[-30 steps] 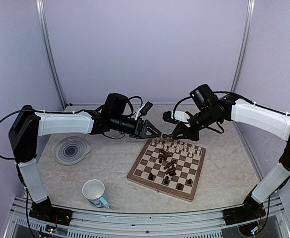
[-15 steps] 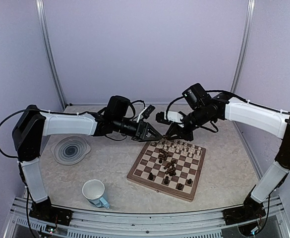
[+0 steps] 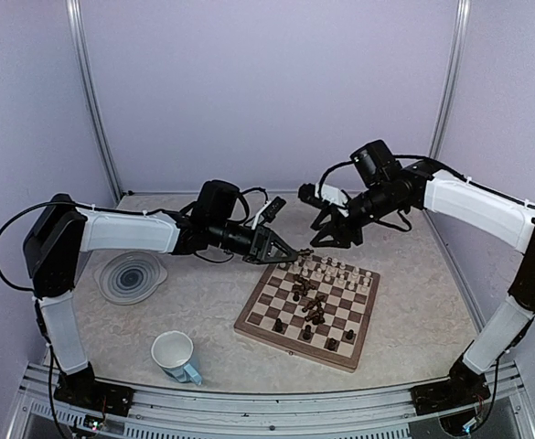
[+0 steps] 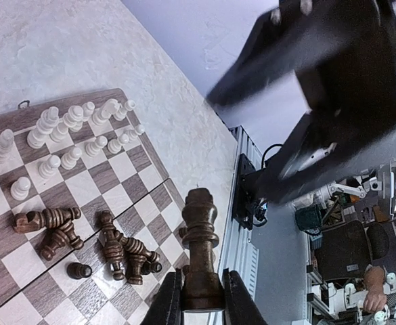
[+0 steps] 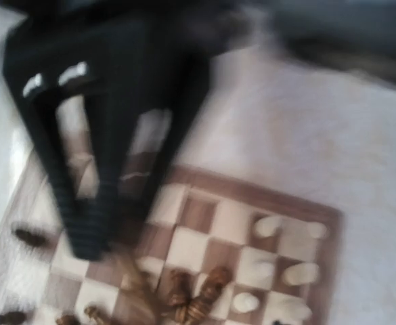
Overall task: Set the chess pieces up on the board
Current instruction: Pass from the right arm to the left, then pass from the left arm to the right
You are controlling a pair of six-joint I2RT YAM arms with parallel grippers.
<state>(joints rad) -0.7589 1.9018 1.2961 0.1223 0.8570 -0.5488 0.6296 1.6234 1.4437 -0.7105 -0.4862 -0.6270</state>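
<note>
The left gripper (image 3: 292,251) is reaching in over the far left corner of the board (image 3: 290,345), its fingers (image 4: 172,302) closed tight on the base of one dark chess piece (image 4: 199,247), which is sticking straight out past the fingertips and hanging above the board without touching it. The right gripper (image 3: 331,236) is hovering just beyond the far edge of the board, a little apart from the held piece. Its wrist view is blurred, but the two fingers (image 5: 76,196) are looking spread with nothing between them. On the board, the white pieces (image 3: 333,272) are standing in two rows along the far edge. A cluster of dark pieces (image 3: 311,307) is lying tipped over around the middle squares, and a few more dark ones (image 3: 331,344) are standing near the front edge. A grey plate (image 3: 130,275) and a white mug (image 3: 174,353) are sitting on the table to the left of the board.
</note>
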